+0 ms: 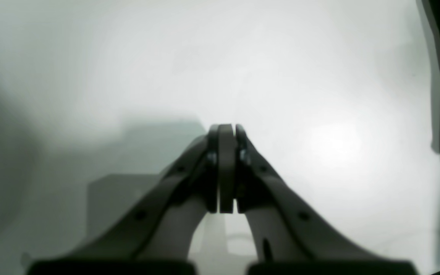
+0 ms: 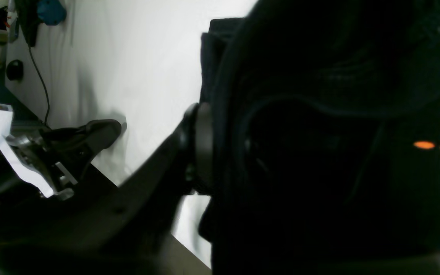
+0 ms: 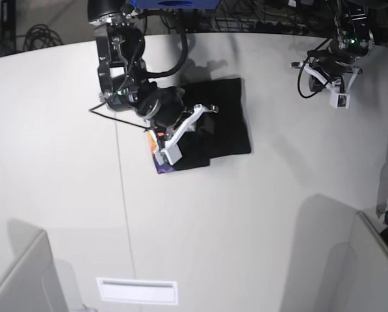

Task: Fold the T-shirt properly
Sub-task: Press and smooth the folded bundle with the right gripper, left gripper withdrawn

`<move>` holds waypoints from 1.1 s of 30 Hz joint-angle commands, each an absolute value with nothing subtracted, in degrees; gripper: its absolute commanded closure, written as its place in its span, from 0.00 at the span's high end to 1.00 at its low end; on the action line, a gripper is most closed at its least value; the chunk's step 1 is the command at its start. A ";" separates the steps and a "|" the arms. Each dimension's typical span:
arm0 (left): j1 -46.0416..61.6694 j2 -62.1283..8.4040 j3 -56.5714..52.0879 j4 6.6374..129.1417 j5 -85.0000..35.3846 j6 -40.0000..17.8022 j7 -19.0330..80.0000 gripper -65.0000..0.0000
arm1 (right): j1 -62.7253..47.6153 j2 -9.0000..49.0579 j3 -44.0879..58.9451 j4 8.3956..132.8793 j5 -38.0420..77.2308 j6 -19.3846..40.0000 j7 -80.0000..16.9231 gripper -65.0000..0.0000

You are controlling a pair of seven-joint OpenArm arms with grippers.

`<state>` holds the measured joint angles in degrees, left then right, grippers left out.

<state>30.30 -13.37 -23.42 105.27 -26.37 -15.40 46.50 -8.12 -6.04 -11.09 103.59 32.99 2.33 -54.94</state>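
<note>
Right gripper (image 3: 192, 125) is raised over the folded black T-shirt (image 3: 223, 120), jaws hidden in cloth, can't tell. Left gripper (image 1: 226, 131) clamped shut, empty, over the table (image 3: 245, 214).

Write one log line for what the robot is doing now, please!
stage: folding | black cloth T-shirt: folded on white table | right gripper: raised over T-shirt, grip unclear | left gripper: shut, empty, away
</note>
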 commanded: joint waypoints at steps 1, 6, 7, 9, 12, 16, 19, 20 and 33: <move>30.20 -14.02 -23.69 106.15 -26.77 -15.60 45.49 0.00 | -7.25 -6.64 -11.30 103.96 34.24 2.42 -54.02 0.27; 30.20 -14.02 -23.69 106.15 -26.77 -15.60 45.49 0.00 | -7.25 -6.73 -11.30 101.93 34.24 2.42 -53.85 0.46; 30.20 -14.02 -23.69 106.15 -26.77 -15.60 45.49 0.00 | -7.25 -6.73 -11.38 101.93 34.24 2.42 -53.85 0.46; 30.20 -14.02 -23.78 106.15 -26.77 -15.60 45.49 0.00 | -7.25 -6.73 -11.38 101.93 34.24 2.42 -53.85 0.46; 30.20 -14.02 -23.78 106.15 -26.77 -15.60 45.49 0.00 | -7.25 -6.73 -12.79 101.93 34.24 2.42 -53.76 0.46; 30.11 -13.85 -27.21 106.42 -26.77 -15.60 45.49 0.00 | -5.41 -6.73 -17.45 100.26 34.24 2.42 -53.76 0.46; 30.11 -13.93 -29.41 106.42 -26.86 -15.60 45.49 0.00 | -2.42 -6.73 -21.76 96.84 34.24 2.42 -54.11 0.46; 30.11 -13.93 -30.55 106.42 -26.86 -15.60 45.49 0.00 | -1.36 -6.73 -23.87 95.78 34.24 2.42 -54.11 0.46; 30.37 -13.58 -42.24 105.89 -26.86 -31.34 46.02 0.00 | 3.38 -5.41 -32.22 101.41 34.15 2.33 -56.75 0.31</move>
<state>29.91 -12.84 -41.91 105.10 -26.28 -30.96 46.98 2.17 -5.34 -32.58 100.29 33.67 2.22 -58.15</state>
